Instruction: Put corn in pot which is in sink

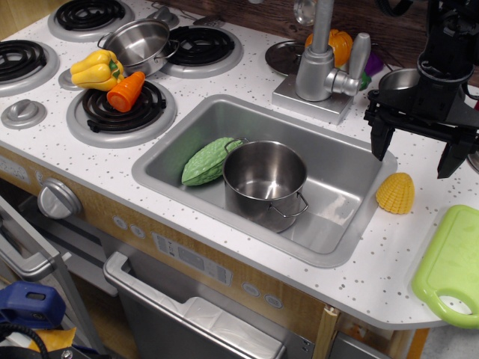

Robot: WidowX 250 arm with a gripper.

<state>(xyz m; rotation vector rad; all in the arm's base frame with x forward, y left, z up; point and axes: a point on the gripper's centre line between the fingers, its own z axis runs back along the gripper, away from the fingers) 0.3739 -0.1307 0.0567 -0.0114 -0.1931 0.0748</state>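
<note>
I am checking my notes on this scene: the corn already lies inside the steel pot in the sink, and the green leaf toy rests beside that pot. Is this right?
Not quite. The corn is not in the pot; it lies on the white counter to the right of the sink, below the open gripper. The pot is empty. The rest holds: the green leaf toy rests beside the pot in the sink, as the observation.image view shows.

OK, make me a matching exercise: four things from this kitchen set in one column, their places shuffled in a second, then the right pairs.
Things:
1. corn
2. pot
3. yellow bell pepper
4. green leaf toy

Places:
A. upright in the middle of the sink
B. on the counter right of the sink, beside the green cutting board
C. in the sink, against the pot's left side
D. on the stovetop, next to the orange carrot

Pairs: 1-B, 2-A, 3-D, 4-C
</note>
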